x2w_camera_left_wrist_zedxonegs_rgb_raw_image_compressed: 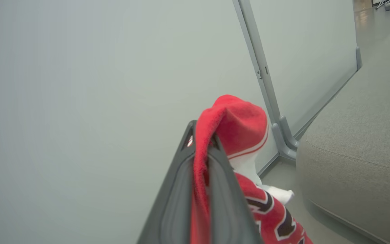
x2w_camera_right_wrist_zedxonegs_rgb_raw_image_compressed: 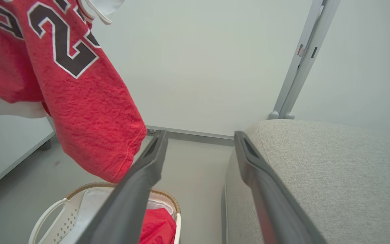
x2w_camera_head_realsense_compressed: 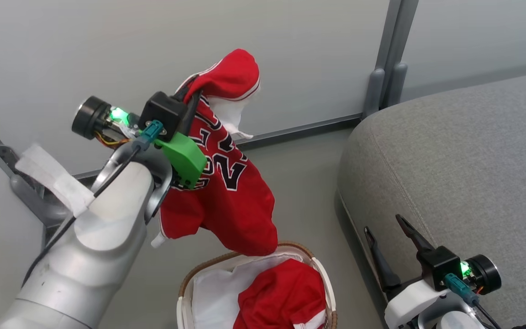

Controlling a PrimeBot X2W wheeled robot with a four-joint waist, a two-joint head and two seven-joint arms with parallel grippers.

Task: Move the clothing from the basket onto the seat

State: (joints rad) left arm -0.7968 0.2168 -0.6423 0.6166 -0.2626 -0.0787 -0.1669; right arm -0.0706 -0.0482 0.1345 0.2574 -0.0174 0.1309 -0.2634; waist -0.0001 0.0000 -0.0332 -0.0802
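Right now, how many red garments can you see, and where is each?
2. The numbered red jersey hangs from the shut left gripper, above the basket. The plain red garment lies inside the basket. Another could be hidden beneath it.

Black white-outlined numeral 2 on the red jersey (x2w_camera_head_realsense_compressed: 235, 205), neighbouring characters folded, unreadable

Walls: pale grey-green matte panels (x2w_camera_head_realsense_compressed: 153, 45) stood behind everything.
Post: a grey metal upright (x2w_camera_head_realsense_compressed: 388, 50) joined two panels and ended in rounded feet.
Rail: a grey strip (x2w_camera_head_realsense_compressed: 299, 129) ran along the panels' base.
Floor: the floor (x2w_camera_head_realsense_compressed: 304, 183) was smooth and grey.
Furniture: the seat (x2w_camera_head_realsense_compressed: 464, 155), light grey woven upholstery with a rounded corner and stitched seam, stood near the upright.
Left corner: white padding (x2w_camera_head_realsense_compressed: 53, 178) was wrapped on a grey fitting (x2w_camera_head_realsense_compressed: 30, 201).
Light: soft and even, with faint shadows.
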